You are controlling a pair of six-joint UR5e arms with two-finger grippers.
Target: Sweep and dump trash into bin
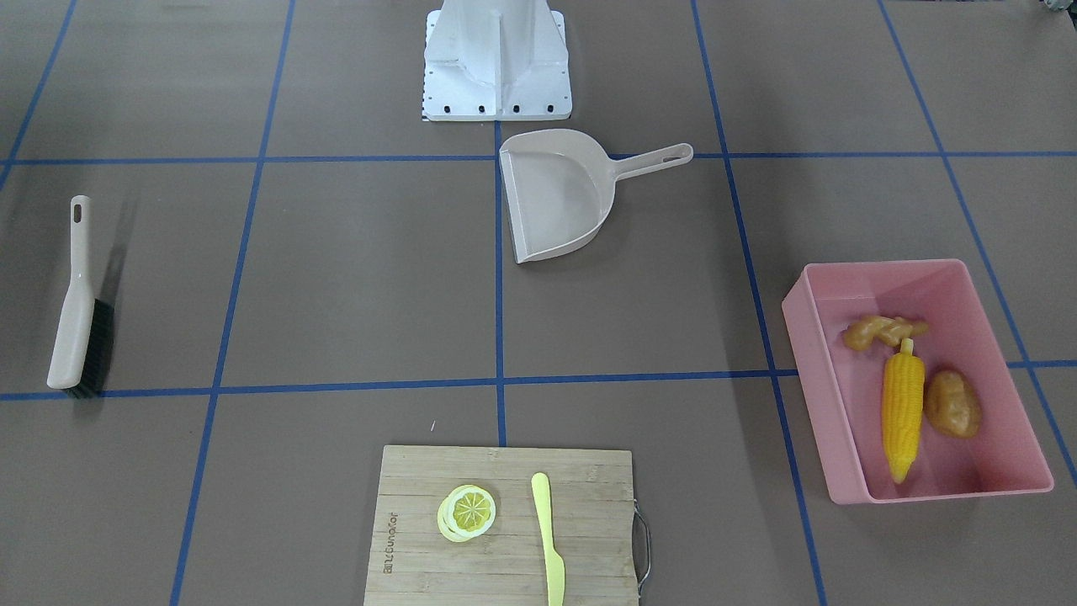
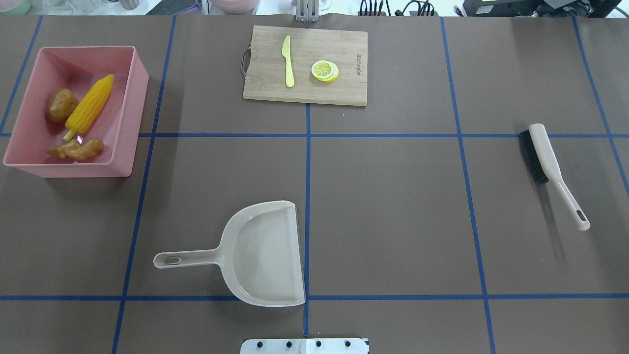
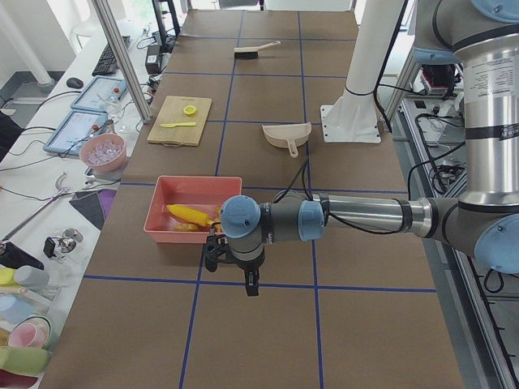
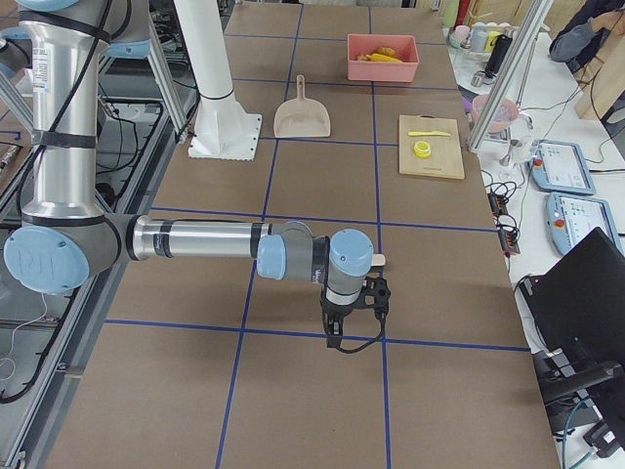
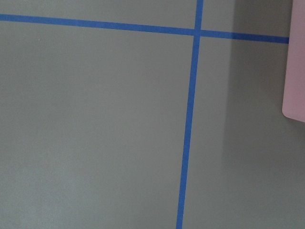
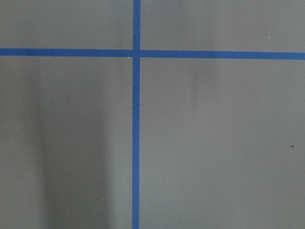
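The yellow corn cob [image 1: 902, 412], the brown potato [image 1: 952, 404] and the knobbly tan ginger root [image 1: 879, 331] lie inside the pink bin [image 1: 808, 370]. The overhead view shows the bin [image 2: 132, 108] at the far left of the table. My left gripper [image 3: 231, 275] shows only in the exterior left view, hanging over bare table just beside the bin; I cannot tell whether it is open or shut. My right gripper [image 4: 350, 327] shows only in the exterior right view, over bare table at the other end; I cannot tell its state either. An edge of the bin [image 5: 295, 71] shows in the left wrist view.
A beige dustpan [image 2: 265, 255] lies empty near the robot base. A beige brush [image 2: 555, 167] with black bristles lies on the right side of the table. A wooden cutting board [image 2: 344, 49] at the far edge carries a lemon slice [image 2: 325, 70] and a pale yellow knife [image 2: 288, 61].
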